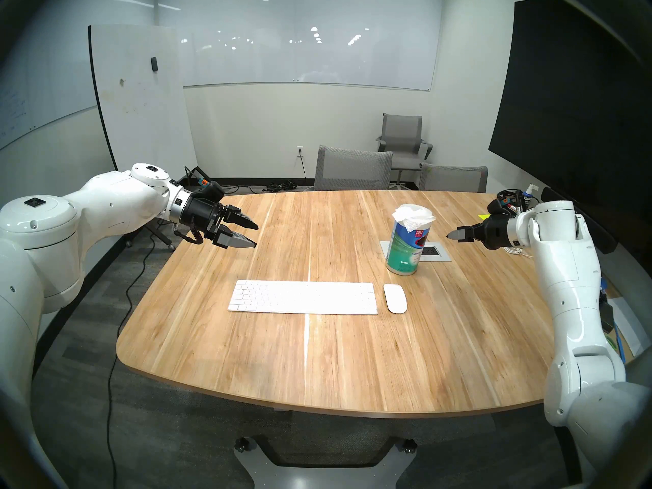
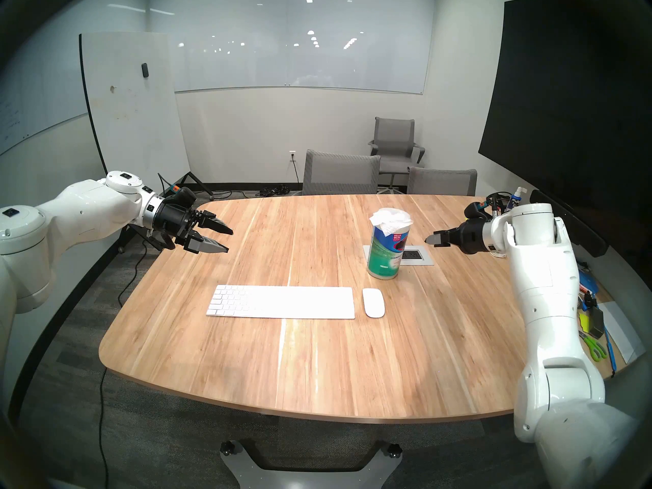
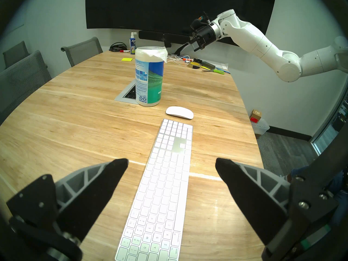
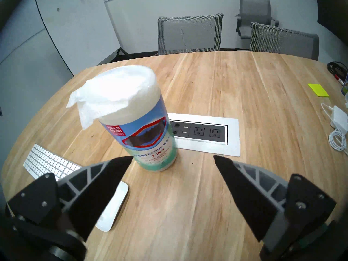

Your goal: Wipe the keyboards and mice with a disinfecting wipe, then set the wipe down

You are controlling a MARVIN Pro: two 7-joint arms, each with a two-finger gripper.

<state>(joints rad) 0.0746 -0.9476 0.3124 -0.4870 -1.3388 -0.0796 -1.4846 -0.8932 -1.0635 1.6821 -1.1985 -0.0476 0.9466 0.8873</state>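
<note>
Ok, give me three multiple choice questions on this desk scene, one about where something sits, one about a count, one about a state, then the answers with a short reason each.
1. Where is the mouse?
A. Just off the keyboard's number-pad end
B. On top of the keyboard
C. Behind the canister

2. How many keyboards lie on the table?
A. One
B. Two
C. Three

3. What state is the wipe in?
A. Spread flat on the table
B. Draped over the canister's top, one corner hanging down its side
C. Held in the right pincer

Answers:
1 A: the mouse lies beside that end, apart from it.
2 A: only one white keyboard shows in any view.
3 B: the sheet sits on the canister, and both the right pincer and the left pincer are open and empty.
</note>
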